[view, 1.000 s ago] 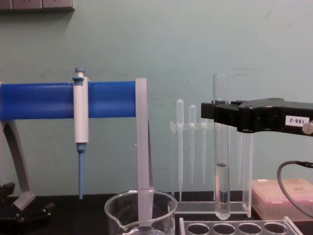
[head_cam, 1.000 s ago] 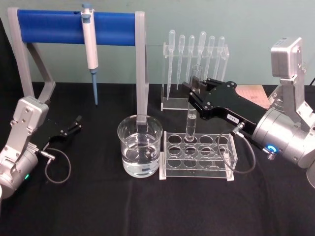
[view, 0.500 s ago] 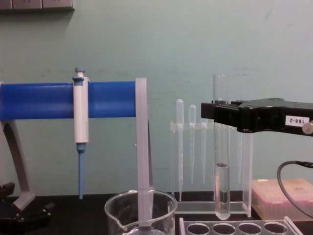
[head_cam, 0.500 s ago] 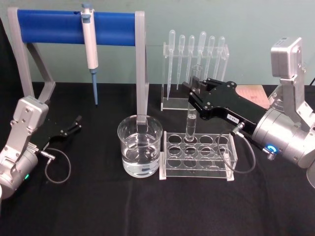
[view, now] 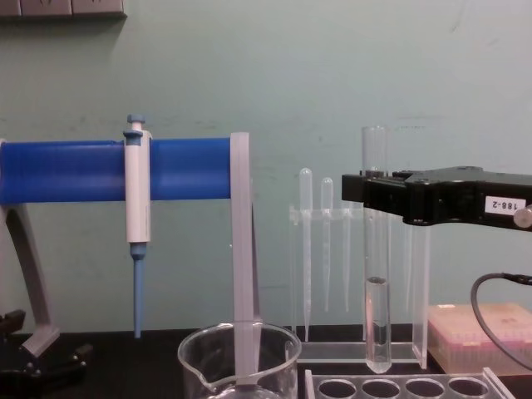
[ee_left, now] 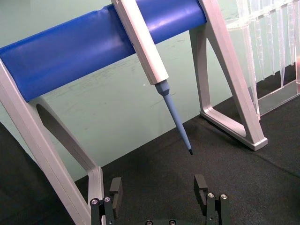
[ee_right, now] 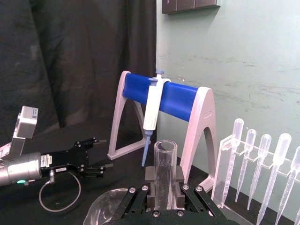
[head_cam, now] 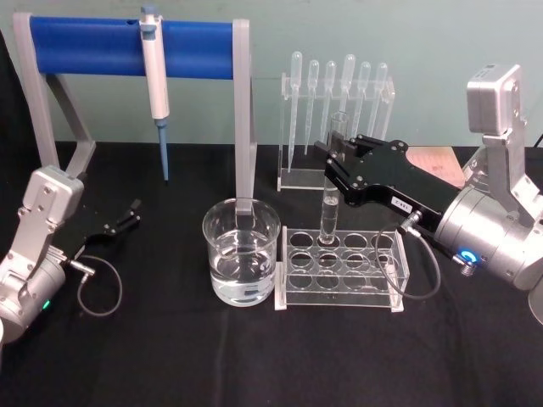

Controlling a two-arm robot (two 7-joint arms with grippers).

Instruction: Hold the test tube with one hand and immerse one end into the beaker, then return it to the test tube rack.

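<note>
Just above the test tube rack (head_cam: 339, 298), the test tube (view: 377, 316) hangs upright in the right claw (head_cam: 338, 159).

The right claw pinches the tube high on its glass, near the open rim. Clear liquid fills the tube's lower part, and its rounded bottom sits over the rack's back row. The rack's other round holes hold nothing. Beside the rack, on its left, the glass beaker (head_cam: 222, 229) stands on the black bench (head_cam: 254, 365), roughly half full of clear liquid. The left claw (head_cam: 129, 214) rests low at the bench's left side, its fingers (ee_left: 200, 185) spread and holding nothing.
</note>
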